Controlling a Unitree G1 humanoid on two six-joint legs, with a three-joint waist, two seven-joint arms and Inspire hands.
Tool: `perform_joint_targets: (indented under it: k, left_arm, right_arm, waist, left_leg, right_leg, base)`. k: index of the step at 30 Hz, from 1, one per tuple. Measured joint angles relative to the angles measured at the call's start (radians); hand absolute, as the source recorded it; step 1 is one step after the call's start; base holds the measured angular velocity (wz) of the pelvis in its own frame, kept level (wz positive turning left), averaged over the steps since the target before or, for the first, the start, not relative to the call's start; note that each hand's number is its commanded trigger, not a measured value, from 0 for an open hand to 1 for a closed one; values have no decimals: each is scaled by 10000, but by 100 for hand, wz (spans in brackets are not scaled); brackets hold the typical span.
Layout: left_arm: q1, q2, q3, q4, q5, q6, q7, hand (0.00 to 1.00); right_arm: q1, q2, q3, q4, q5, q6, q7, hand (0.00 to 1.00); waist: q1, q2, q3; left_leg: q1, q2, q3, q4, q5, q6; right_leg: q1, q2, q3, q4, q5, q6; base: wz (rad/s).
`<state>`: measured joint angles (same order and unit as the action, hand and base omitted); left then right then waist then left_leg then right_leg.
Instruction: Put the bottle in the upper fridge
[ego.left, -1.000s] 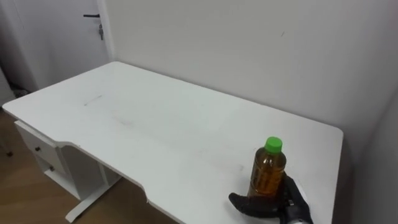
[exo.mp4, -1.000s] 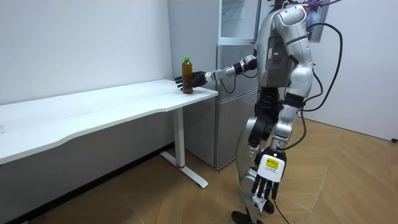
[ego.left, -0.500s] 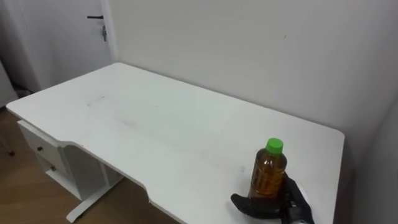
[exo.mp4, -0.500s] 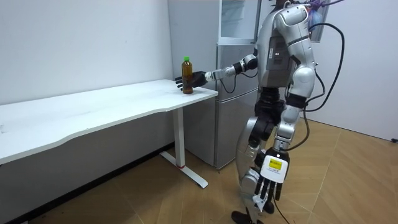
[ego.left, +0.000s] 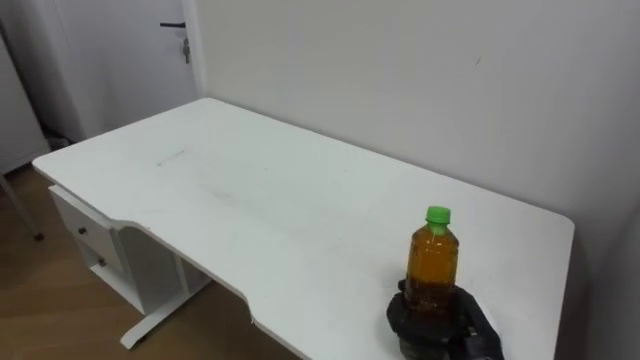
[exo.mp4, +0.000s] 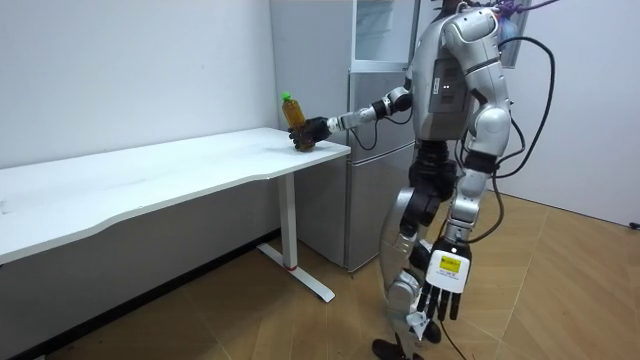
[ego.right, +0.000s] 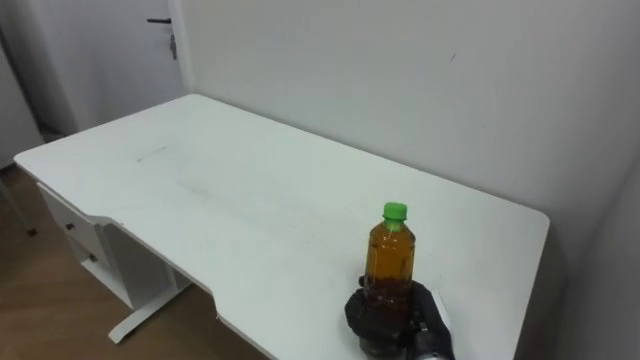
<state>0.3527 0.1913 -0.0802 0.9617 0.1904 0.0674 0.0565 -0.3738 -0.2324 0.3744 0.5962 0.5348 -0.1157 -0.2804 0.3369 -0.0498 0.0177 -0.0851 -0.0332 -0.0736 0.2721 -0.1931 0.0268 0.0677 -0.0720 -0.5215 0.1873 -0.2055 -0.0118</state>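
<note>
Bottle (ego.left: 433, 262) gripped at the counter's (ego.left: 250, 190) far corner.
Right hand (ego.left: 447, 325) curls round its base, probably a low hold for a steady carry (bottle tilts in room view); left hand (exo.mp4: 437, 295) hangs slack, fingers straight; fridge (exo.mp4: 362, 150) stands just beside.

Amber bottle (ego.left: 433, 267), green cap (ego.left: 437, 215)

eye views: head-mounted, looking down, near table (ego.left: 300, 200) | room view: distant, side-on | shared: bottle (ego.left: 433, 265), table end
</note>
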Motion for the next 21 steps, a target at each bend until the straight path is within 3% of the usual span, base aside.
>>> perform_joint_targets:
  k: [9, 14, 21]
  left_arm:
    - [-126, 27, 12, -16, 9, -30, 11, 0]
    - [-112, 123, 94, -11, 25, -29, -31, 0]
    - [-171, 294, 196, 64, -17, -41, -93, 0]
  right_arm:
    - [12, -25, 7, 52, 284, 87, 340, 100]
    - [66, -84, 383, -276, 33, 304, 801, 100]
    - [64, -104, 428, -794, 69, 426, 1616, 100]
  waist:
    - [-65, -60, -28]
    - [-88, -242, -40]
    - [-184, -260, -39]
  left_leg:
    - [-44, -1, -18, -32, 2, -5]
    - [59, 37, 168, -21, 3, -4]
    - [245, 43, 311, -35, 3, 1]
  right_leg:
    - [-29, -2, -8, 4, -1, 2]
    - [-44, 1, 169, 9, -1, 1]
    - [23, 11, 589, 31, 2, 5]
  base:
    - [-1]
    - [-11]
    - [-6]
